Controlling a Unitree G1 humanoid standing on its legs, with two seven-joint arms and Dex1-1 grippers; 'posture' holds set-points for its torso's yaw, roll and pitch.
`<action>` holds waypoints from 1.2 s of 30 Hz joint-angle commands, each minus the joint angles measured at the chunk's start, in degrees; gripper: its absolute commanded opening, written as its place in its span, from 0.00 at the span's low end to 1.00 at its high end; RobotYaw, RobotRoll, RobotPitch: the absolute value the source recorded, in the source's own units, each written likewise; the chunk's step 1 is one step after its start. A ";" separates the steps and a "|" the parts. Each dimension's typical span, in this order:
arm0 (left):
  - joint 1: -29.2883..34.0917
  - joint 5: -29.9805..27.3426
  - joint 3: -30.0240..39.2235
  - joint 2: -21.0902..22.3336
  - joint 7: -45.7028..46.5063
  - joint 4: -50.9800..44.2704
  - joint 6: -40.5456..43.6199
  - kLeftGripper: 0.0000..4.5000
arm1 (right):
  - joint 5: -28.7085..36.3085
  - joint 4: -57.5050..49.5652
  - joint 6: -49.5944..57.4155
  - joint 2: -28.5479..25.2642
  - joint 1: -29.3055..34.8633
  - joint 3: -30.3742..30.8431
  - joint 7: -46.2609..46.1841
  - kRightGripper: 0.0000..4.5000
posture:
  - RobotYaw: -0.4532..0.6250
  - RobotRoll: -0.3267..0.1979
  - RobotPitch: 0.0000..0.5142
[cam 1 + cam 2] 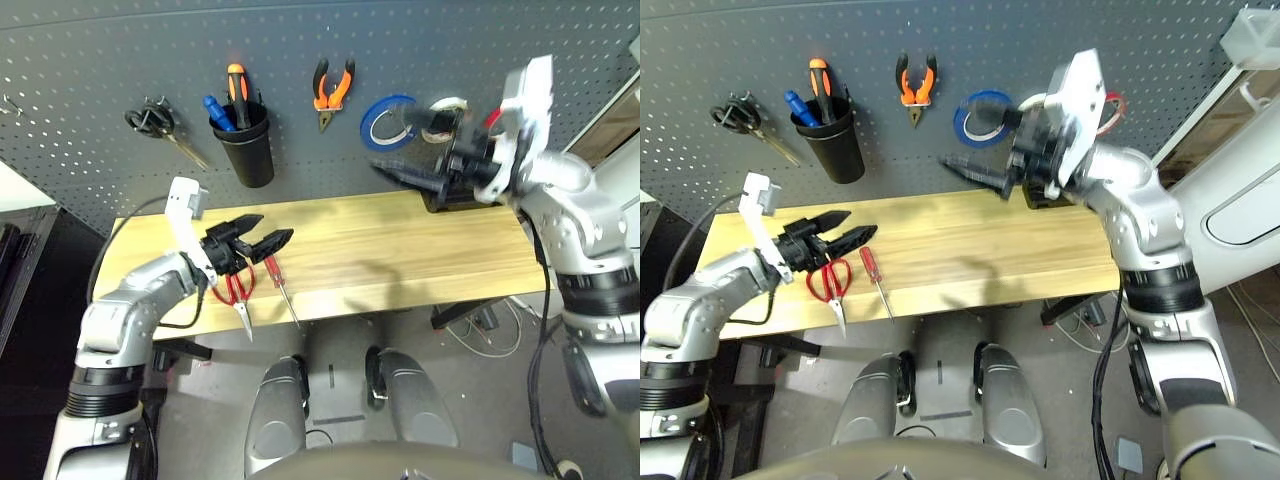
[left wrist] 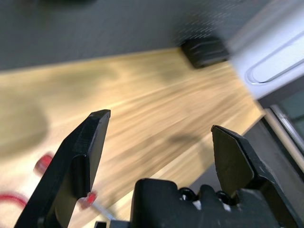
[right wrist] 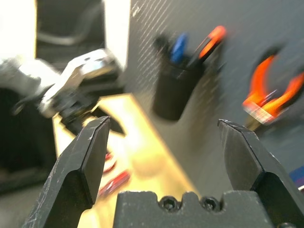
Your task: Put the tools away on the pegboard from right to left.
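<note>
Red-handled scissors [image 1: 829,283] and a slim red-handled screwdriver [image 1: 876,280] lie side by side at the near left corner of the worktop [image 1: 970,250], the last two tools not yet hung. Both rest with handles toward the pegboard [image 1: 940,40] and tips pointing back over the near edge, so their long axes run front to back. Directly over them hovers the left pincer [image 1: 845,230], its two black fingers spread wide and empty, aimed toward the right along the worktop and so lying across the tools' long axes. Up on the pegboard the orange-and-black-handled pliers [image 1: 916,88] already hang from a hook, and the thin red tape ring [image 1: 1112,108] shows at the far right, partly hidden behind the right arm. Beside the board the right pincer [image 1: 975,170] points left, fingers likewise apart and holding nothing, well away from the remaining tools. Going right to left, the screwdriver looks to be next, and the left arm is clearly the nearer; the screwdriver sits just below and right of its fingertips.
</note>
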 commanded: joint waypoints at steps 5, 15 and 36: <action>-3.00 10.91 -3.60 -5.96 10.93 11.57 -0.18 1.00 | -7.47 1.97 -7.24 -0.06 4.66 5.65 4.40 1.00 | 0.33 0.62 0.18; -7.22 16.16 -4.25 -12.39 16.88 21.80 4.30 1.00 | -14.22 5.93 -15.61 -0.74 9.16 8.19 5.83 1.00 | 0.33 0.62 0.21; -18.58 19.83 2.28 -21.04 27.41 47.74 0.64 1.00 | -14.82 2.72 -15.83 -2.17 13.52 7.56 7.14 1.00 | 0.29 0.62 0.25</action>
